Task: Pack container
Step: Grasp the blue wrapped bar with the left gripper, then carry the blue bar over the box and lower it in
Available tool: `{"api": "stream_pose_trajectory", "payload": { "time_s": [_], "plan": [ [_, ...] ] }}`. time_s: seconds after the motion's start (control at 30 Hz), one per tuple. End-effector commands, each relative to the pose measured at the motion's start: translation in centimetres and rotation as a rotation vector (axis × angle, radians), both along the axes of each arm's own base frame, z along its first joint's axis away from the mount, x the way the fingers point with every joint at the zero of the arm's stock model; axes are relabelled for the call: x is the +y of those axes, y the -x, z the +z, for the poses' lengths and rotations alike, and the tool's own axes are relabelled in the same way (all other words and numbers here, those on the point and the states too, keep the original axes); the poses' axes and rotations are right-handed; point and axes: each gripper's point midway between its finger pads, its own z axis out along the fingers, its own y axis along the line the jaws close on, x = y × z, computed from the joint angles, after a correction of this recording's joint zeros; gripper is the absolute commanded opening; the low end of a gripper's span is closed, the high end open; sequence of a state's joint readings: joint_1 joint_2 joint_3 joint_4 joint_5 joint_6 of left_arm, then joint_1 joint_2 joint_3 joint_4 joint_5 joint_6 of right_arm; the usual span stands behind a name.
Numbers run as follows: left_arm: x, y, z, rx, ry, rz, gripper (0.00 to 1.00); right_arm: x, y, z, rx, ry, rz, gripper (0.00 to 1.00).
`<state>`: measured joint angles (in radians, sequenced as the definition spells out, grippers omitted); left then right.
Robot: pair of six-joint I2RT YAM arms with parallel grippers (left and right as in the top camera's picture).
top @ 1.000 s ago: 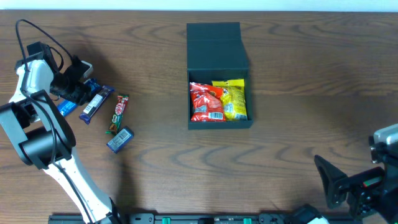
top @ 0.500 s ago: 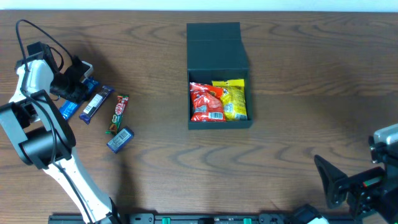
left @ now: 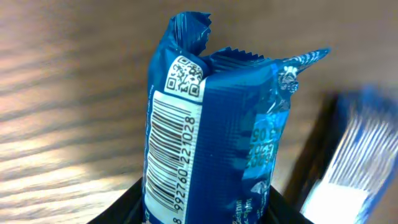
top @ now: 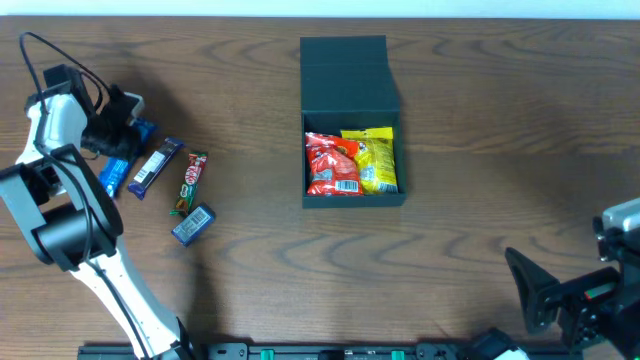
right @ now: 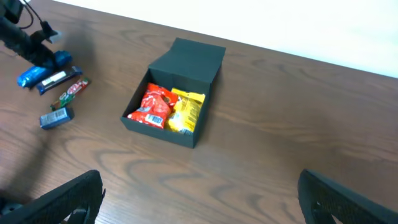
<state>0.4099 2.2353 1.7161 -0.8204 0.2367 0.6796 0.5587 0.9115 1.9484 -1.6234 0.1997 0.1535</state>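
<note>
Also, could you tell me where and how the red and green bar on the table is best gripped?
Grip the red and green bar across its narrow width at mid-length, coming straight down from above. It lies flat and slim on the table, so only its long edges offer a pinch. Stay off its lower end, where the small blue packet sits close.

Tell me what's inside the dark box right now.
The container holds a red snack packet and a yellow snack packet, lying side by side and covering almost its whole floor. Whether anything lies beneath them cannot be seen.
</note>
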Motion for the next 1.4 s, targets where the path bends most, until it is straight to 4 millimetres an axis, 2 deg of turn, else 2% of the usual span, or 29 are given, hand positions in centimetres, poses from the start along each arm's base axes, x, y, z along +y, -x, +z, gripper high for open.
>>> {"api": "stream_pose_trajectory", "payload": {
  "time_s": [0.0,0.03,0.1,0.2,0.27,0.3,0.37,0.57,0.63,0.73,0.83,0.9,1.07,1.23,1.37],
  "plan": [
    [-0.8,-3.6,3.3,-0.064,0.069,0.291,0.06,-0.1,-0.2,0.2,-0.009,-0.002,-0.011,0.99],
    [-1.6,-4.8,5.1,-0.077,0.117,0.422,0.06,0.0,-0.3,0.3,-0.012,-0.004,-0.011,0.99],
    [-3.3,-5.8,7.4,-0.065,0.189,0.584,0.06,0.0,-0.3,0.3,-0.014,-0.006,-0.011,0.99],
    [-6.2,-5.8,10.1,-0.019,0.226,0.663,0.06,-0.3,-0.4,0.4,-0.019,0.001,-0.025,0.99],
    [-9.3,-5.7,11.7,0.012,0.235,0.650,0.06,-0.4,-0.5,0.4,-0.021,0.005,-0.033,0.99],
    [-12.4,-5.5,12.9,0.036,0.241,0.630,0.06,-0.4,-0.5,0.4,-0.023,0.005,-0.033,0.99],
    [-16.7,-5.1,14.0,0.062,0.247,0.593,0.06,-0.4,-0.5,0.5,-0.025,0.004,-0.033,0.99],
    [-29.9,-3.4,14.8,0.069,0.219,0.449,0.06,-0.5,-0.4,0.5,-0.025,0.004,-0.034,0.99],
    [-33.1,-2.4,14.6,0.037,0.150,0.451,0.06,-0.6,-0.1,0.7,-0.030,0.000,-0.034,0.99],
    [-36.6,-1.1,14.7,-0.061,0.019,0.365,0.06,-1.0,0.5,1.3,-0.043,-0.008,-0.034,0.99],
    [-40.1,1.3,14.7,-0.092,-0.045,0.281,0.06,-1.6,1.4,1.6,-0.044,-0.009,-0.034,0.99],
    [-41.4,2.6,14.8,-0.111,-0.075,0.295,0.06,-1.8,1.8,1.8,-0.050,-0.017,-0.030,0.99],
    [-43.2,3.9,14.5,-0.132,-0.086,0.339,0.06,-2.0,2.6,2.1,-0.069,-0.038,-0.016,0.99],
    [-42.0,4.2,12.6,-0.093,-0.110,0.427,0.06,-1.9,2.9,2.1,-0.072,-0.050,-0.003,0.99],
    [-41.0,3.6,10.7,-0.073,-0.138,0.378,0.06,-1.8,3.0,2.1,-0.071,-0.051,-0.001,0.99]
  ]
}}
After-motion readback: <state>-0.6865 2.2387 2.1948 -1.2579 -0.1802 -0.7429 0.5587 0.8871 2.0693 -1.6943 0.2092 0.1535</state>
